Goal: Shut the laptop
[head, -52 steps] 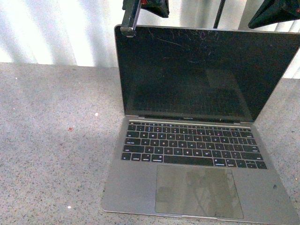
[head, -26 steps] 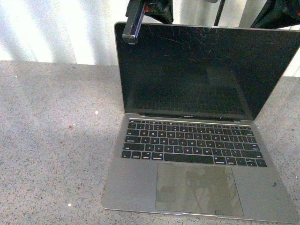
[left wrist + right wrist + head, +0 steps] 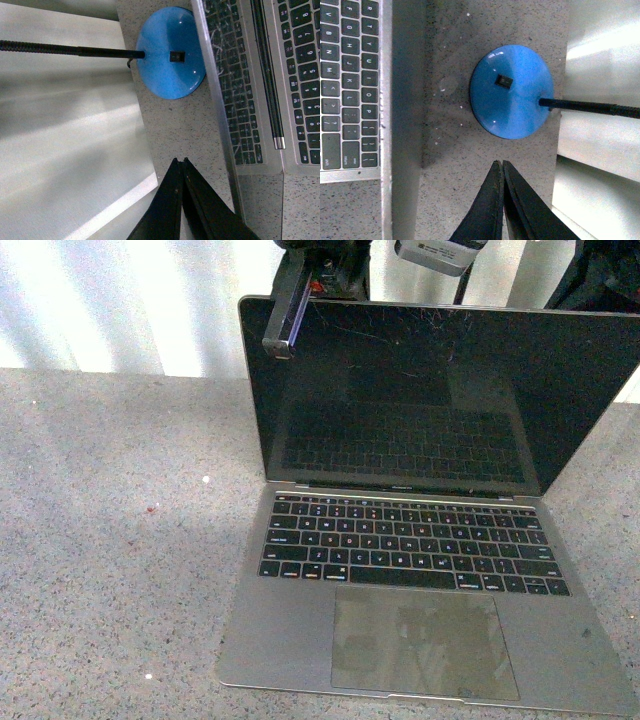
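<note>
1. Lowered since the earlier frames, the left tool (image 3: 279, 340) now overlaps the lid's far left corner, and the lid has been tipped slightly forward.
2. The laptop (image 3: 420, 570) is seen open on the grey speckled surface (image 3: 110, 540), toward its near right part, with the dark, scratched screen leaning a little back.
3. The left tool's fingers are pressed together with nothing between them; contact with the lid cannot be told.
4. The right tool (image 3: 501, 167) is likewise closed on nothing and is held over the surface behind the lid.
5. A blue lamp base (image 3: 512, 92) is seen behind the laptop, by the surface's far edge.
</note>
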